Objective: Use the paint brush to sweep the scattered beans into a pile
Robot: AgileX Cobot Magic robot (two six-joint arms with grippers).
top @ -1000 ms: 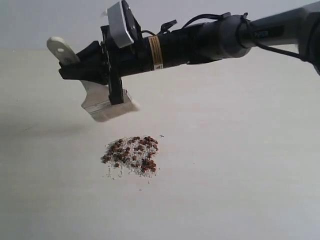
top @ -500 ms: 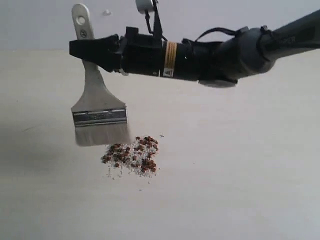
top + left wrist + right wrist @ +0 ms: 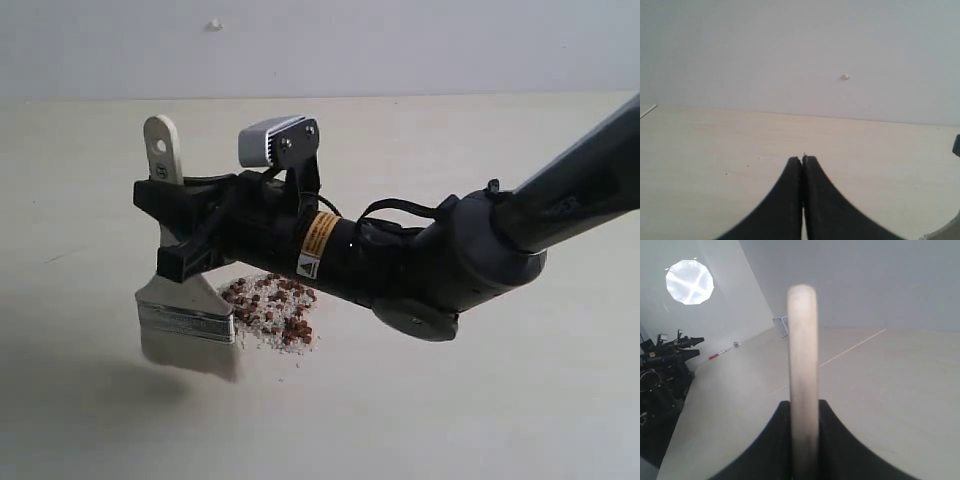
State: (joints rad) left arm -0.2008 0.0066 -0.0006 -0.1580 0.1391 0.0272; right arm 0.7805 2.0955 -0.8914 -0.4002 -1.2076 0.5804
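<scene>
Desk: a wide pale cream surface (image 3: 520,420), matt and plain, filling the lower part of the exterior view.
Back wall: pale grey-blue (image 3: 450,45), plain, meeting the far edge of the desk in a straight line.
Wall mark: one small white spot (image 3: 213,24), high up.
Side wall: whitish (image 3: 735,300), shown in the right wrist view.
Light: a round bright patch (image 3: 690,282) on that side wall.
Shadow: a soft grey area (image 3: 70,385) on the desk at the left.
Desk line: a thin pale stripe (image 3: 852,347) running toward the back wall.
</scene>
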